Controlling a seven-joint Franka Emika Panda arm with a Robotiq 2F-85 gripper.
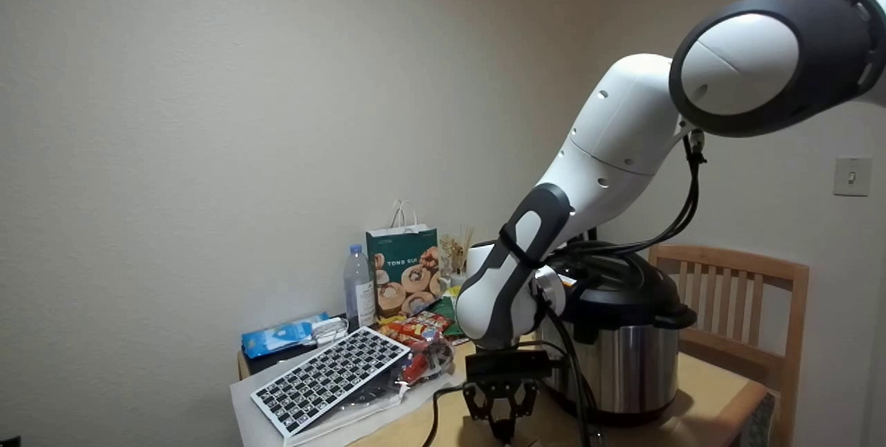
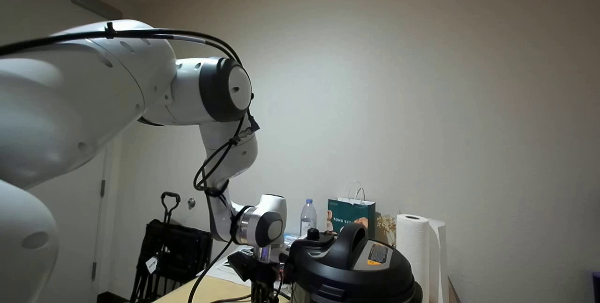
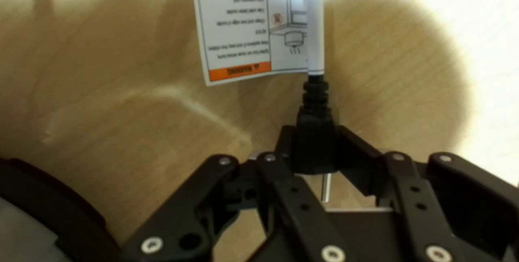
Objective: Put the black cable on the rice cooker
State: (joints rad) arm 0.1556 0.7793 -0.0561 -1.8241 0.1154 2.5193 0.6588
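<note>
My gripper (image 1: 502, 426) is low over the table, in front of the rice cooker (image 1: 626, 367) in an exterior view. In the wrist view the gripper (image 3: 312, 150) is shut on the plug end of the black cable (image 3: 315, 120), with a metal prong showing between the fingers. A white sleeve and a white warning label hang on the cable just past the plug. The rice cooker has a steel body and a black lid (image 2: 347, 265), which is closed. Its edge shows at the lower left of the wrist view (image 3: 52, 205). The rest of the cable is partly hidden.
A white keyboard-like board (image 1: 331, 379), snack packets (image 1: 419, 326), a bottle (image 1: 359, 288) and a green paper bag (image 1: 405, 270) lie or stand left of the arm. A paper towel roll (image 2: 412, 251) stands behind the cooker. A wooden chair (image 1: 734, 302) stands beyond the table.
</note>
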